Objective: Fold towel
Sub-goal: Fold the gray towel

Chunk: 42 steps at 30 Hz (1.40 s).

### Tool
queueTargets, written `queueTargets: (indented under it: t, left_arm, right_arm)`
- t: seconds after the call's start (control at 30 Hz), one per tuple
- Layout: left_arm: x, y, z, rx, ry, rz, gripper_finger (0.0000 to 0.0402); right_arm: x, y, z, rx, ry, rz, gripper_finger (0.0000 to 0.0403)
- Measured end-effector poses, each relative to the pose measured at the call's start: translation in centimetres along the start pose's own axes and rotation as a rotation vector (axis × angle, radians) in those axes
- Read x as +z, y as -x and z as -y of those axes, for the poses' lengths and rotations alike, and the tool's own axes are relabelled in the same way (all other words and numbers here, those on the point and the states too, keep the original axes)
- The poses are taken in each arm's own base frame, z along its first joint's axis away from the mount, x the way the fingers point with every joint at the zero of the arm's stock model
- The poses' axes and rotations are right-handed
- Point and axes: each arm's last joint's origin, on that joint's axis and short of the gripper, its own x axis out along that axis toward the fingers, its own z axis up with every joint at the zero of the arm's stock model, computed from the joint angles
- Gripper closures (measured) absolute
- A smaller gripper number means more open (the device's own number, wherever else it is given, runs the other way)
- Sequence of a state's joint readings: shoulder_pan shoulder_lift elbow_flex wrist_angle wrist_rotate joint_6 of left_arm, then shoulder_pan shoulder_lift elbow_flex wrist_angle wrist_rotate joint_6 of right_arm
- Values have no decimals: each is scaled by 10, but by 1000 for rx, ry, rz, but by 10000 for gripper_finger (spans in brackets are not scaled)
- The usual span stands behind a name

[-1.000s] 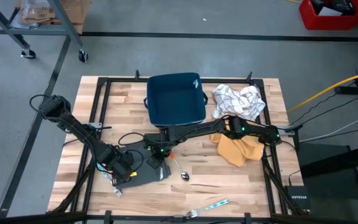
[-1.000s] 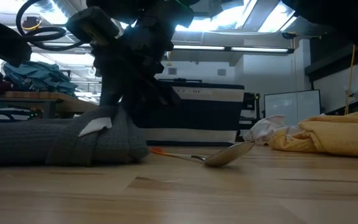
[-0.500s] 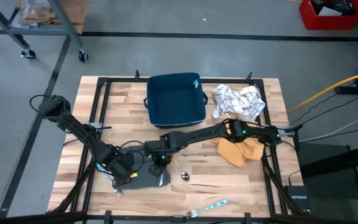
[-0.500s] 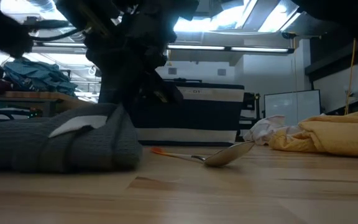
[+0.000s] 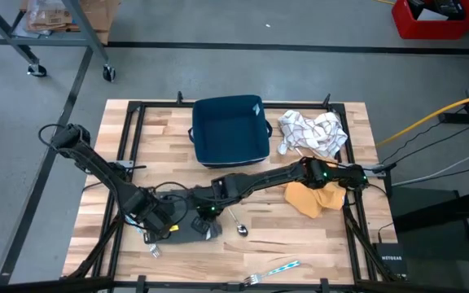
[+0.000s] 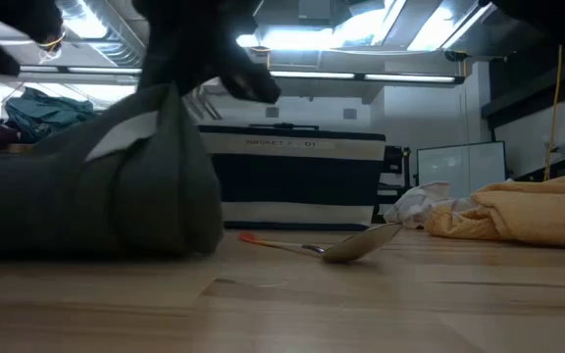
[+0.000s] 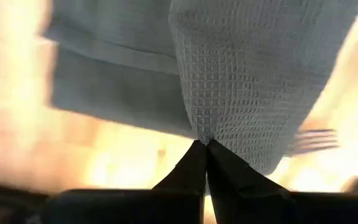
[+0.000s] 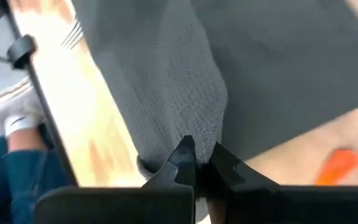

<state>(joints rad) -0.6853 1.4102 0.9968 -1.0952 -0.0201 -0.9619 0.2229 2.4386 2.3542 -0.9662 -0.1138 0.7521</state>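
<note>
Around the work area, a dark blue tray point(image 5: 231, 129) sits at the far edge of the wooden surface point(image 5: 137, 155), with a white checked cloth point(image 5: 312, 133) beside it toward the far right corner and a mustard cloth point(image 5: 312, 198) near the right edge. A spoon point(image 5: 236, 224) with an orange handle lies just beside the towel on its right-hand side; in the low view the spoon point(image 6: 346, 246) rests flat, apart from the fabric. One fork point(image 5: 273, 271) lies at the near edge, and another fork point(image 5: 151, 249) lies close to the towel's near left corner.

The grey towel point(image 5: 184, 230) lies near the near left corner of the surface. Its weave is a fine waffle grid, and a white label point(image 6: 126, 134) shows on the raised fold in the low view.

The left hand point(image 5: 164, 229) is closed on a pinched ridge of the towel point(image 7: 253, 81), fingers meeting at the fabric. The right hand point(image 5: 203, 218) is likewise closed on a towel edge point(image 8: 166, 93).

Compared with one second ago, both hands have gone from open to clamped, and the fold now stands higher in the low view.
</note>
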Motion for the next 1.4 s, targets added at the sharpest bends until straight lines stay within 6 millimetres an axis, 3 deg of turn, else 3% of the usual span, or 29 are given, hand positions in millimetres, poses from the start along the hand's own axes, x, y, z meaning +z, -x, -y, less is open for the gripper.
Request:
queueTargets:
  t: [0.23,0.43,0.6,0.8,0.97,1.17,1.4]
  left_arm:
    - [-1,24,-9,178,-6,48,401]
    - [-1,26,-13,221,11,54,401]
    - [-1,25,-2,62,-101,-27,402]
    - [-3,27,21,-215,-186,-75,401]
    - [-5,42,32,-259,-143,-28,401]
    - [-1,59,35,-219,-114,113,401]
    - [8,57,12,14,-33,179,401]
  right_arm:
    - [3,15,2,-92,-3,83,393]
    - [4,22,0,-102,-27,117,396]
    - [-2,22,-7,27,-21,-8,395]
    - [-24,20,-28,146,-3,-134,397]
    - [-46,18,-49,151,49,-146,395]
    - [-55,24,-59,62,80,-23,398]
    - [-36,48,-43,-152,46,218,392]
